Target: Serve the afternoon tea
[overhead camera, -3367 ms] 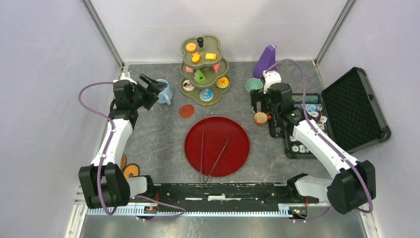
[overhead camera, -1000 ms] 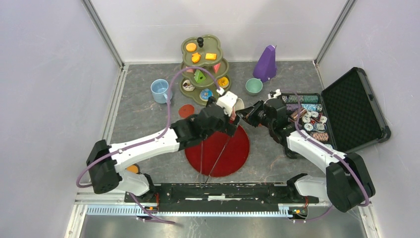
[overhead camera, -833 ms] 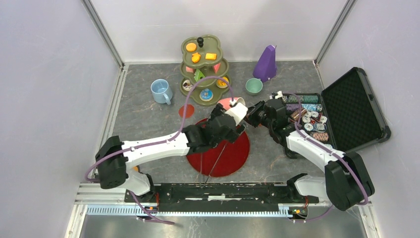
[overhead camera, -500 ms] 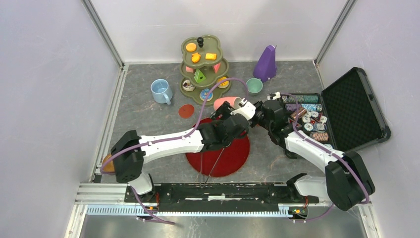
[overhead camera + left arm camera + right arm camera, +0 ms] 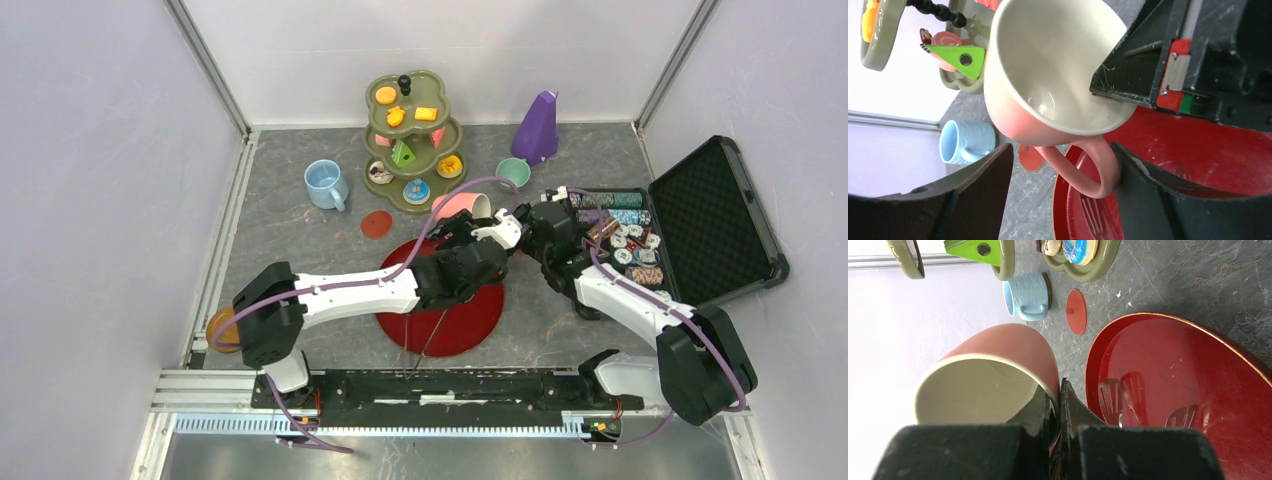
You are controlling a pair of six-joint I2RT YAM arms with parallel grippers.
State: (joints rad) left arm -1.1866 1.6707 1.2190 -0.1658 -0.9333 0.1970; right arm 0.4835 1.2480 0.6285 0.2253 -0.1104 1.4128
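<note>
A pink mug hangs tipped on its side above the far edge of the red plate, its mouth towards the right arm. My right gripper is shut on the mug's rim, one finger inside and one outside. My left gripper stands open around the mug's handle. Its right finger touches the handle, while the left finger is well apart from it. A blue mug and a green mug stand on the table. Cakes and donuts sit on the green tiered stand.
One pair of tongs lies on the red plate. An orange coaster lies left of the plate. A purple metronome stands at the back. An open black case with poker chips is on the right.
My left arm has swung right from the plate's left side to the pink mug, and its jaws have narrowed around the handle. The right gripper has kept the mug almost still.
</note>
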